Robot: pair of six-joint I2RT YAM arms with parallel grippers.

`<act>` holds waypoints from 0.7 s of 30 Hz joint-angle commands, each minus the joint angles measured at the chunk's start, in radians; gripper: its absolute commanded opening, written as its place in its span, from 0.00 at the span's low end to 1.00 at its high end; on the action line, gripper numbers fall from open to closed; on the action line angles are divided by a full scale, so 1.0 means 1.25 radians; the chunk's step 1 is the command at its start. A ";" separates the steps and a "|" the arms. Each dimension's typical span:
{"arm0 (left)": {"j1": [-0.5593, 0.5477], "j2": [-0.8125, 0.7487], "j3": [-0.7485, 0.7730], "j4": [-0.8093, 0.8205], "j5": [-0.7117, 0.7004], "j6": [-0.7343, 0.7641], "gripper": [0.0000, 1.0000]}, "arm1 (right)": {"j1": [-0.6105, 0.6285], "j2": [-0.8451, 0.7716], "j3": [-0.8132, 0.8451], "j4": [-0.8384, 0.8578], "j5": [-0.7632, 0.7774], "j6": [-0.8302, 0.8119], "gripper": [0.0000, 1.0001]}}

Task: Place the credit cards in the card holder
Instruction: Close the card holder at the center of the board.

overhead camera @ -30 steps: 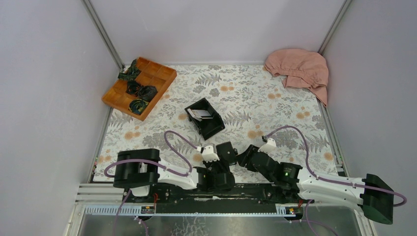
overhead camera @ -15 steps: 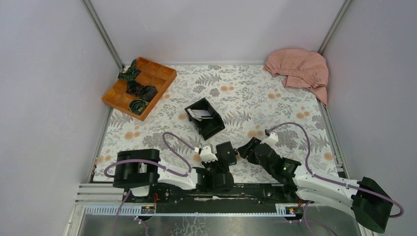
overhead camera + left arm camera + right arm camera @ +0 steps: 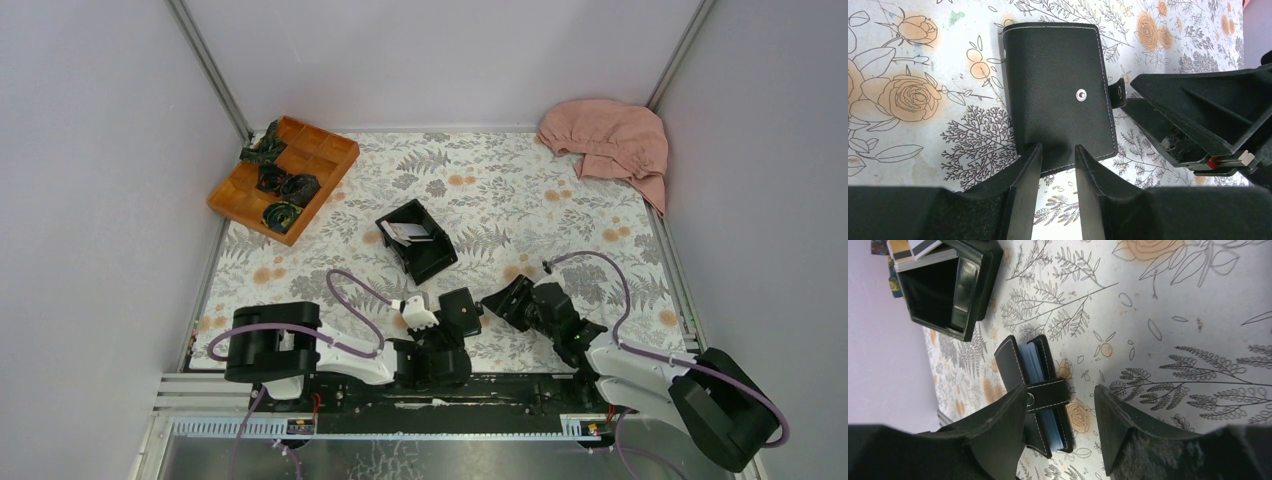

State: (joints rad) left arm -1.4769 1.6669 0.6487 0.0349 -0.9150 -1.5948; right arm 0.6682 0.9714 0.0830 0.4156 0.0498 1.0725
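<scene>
Seen from above, the closed black card holder point(image 3: 461, 310) lies on the floral bench point(image 3: 560, 190) near the front edge, between the two arms. The left gripper point(image 3: 450, 328) is at its near side and the right gripper point(image 3: 494, 303) is just beside its right side. Further back, well apart from it, the credit cards point(image 3: 408, 231) lie in the rear end of a black open-topped box point(image 3: 428, 258). An orange compartment tray point(image 3: 322, 160) holding dark bundles sits at the far left, and a pink cloth point(image 3: 607, 137) at the far right. In the left wrist view the holder lies flat with its snap stud up and its clasp tab sticking out to the right. The left gripper's fingers point(image 3: 1023, 185) stand a little apart over its near edge, gripping nothing. In the right wrist view the holder is seen edge-on, its blue-grey pockets showing between the covers. The right gripper is about half open, with one fingertip at the clasp tab; whether they touch cannot be told.
</scene>
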 commanded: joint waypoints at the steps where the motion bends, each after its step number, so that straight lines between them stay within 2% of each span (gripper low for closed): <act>1: 0.017 0.027 -0.040 -0.145 0.050 0.040 0.40 | -0.015 0.036 -0.028 0.135 -0.095 0.035 0.59; 21: 0.033 0.047 -0.025 -0.169 0.085 0.071 0.40 | -0.033 0.298 -0.101 0.512 -0.179 0.126 0.58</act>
State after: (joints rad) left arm -1.4670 1.6722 0.6682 0.0158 -0.8829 -1.5459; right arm 0.6380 1.2877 0.0078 0.9161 -0.1425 1.2007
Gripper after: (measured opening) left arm 0.393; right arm 0.582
